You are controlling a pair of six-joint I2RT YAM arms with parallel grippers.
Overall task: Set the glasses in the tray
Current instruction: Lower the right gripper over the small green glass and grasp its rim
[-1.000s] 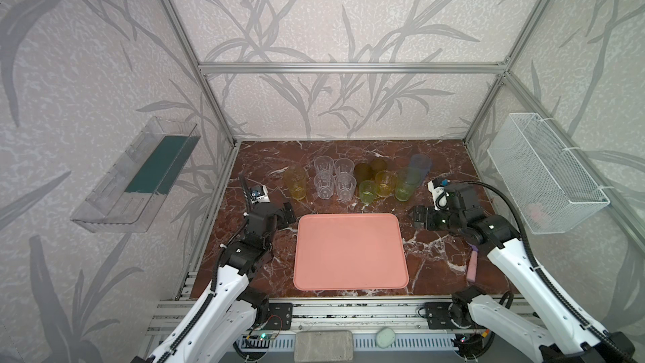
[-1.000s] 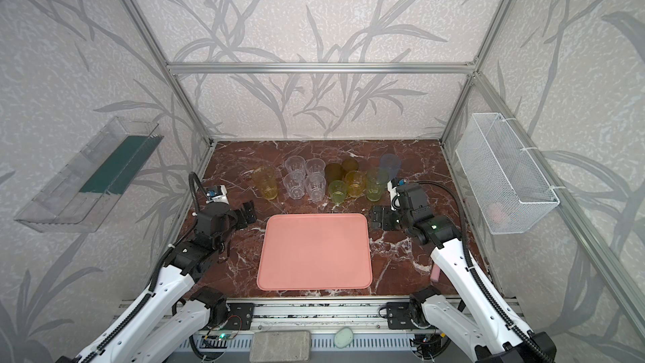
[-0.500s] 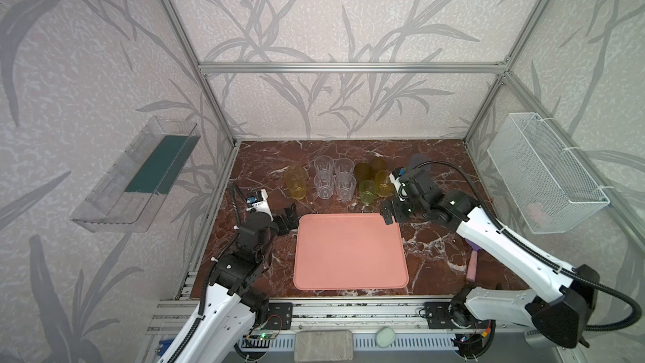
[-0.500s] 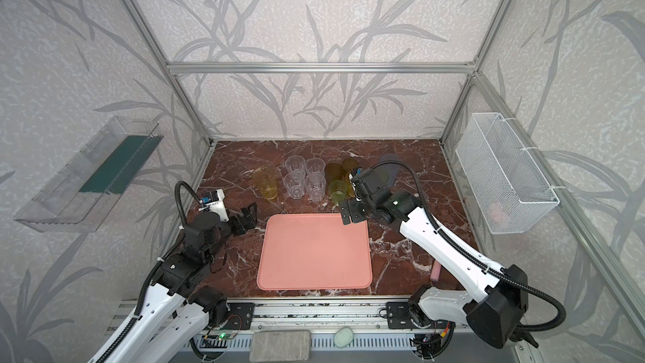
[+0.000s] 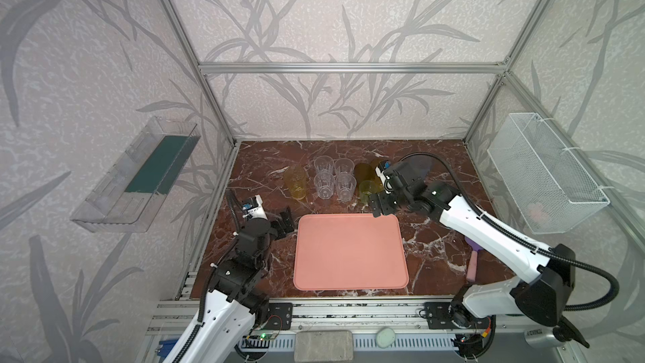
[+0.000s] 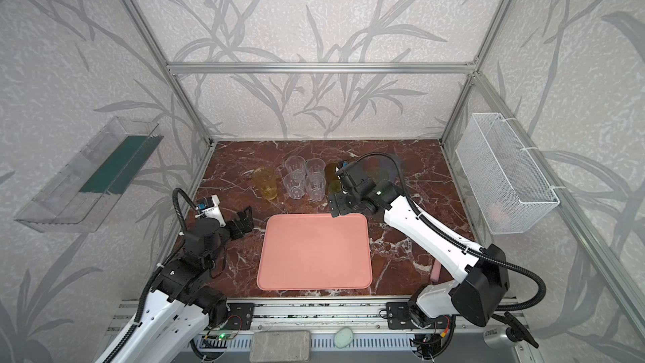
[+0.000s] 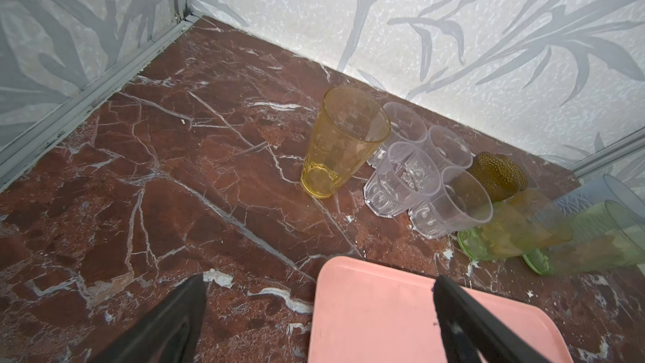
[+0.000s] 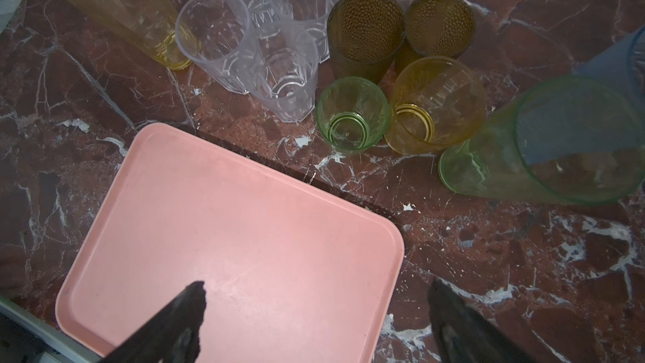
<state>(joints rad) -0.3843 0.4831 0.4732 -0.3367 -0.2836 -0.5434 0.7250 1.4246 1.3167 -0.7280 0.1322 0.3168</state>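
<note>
While left fingers (image 7: 167,326) and right fingers (image 8: 174,323) hang spread, empty, glasses (image 5: 324,183) stand bunched on counter (image 5: 265,169) behind bare tray (image 5: 349,249). Likely light, slick, thin-walled; pinch one wall over rim, gently.

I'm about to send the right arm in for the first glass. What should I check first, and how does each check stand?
1. Right hand open, nothing held: ok.
2. Left hand open and empty, off at the tray's left side: ok.
3. Tray bare, with room for a glass anywhere: ok.
4. Small green glass upright, mouth up, just beyond the tray's far edge: ok.
5. Finger room between it and the orange glass: cannot tell; they stand very close.
</note>
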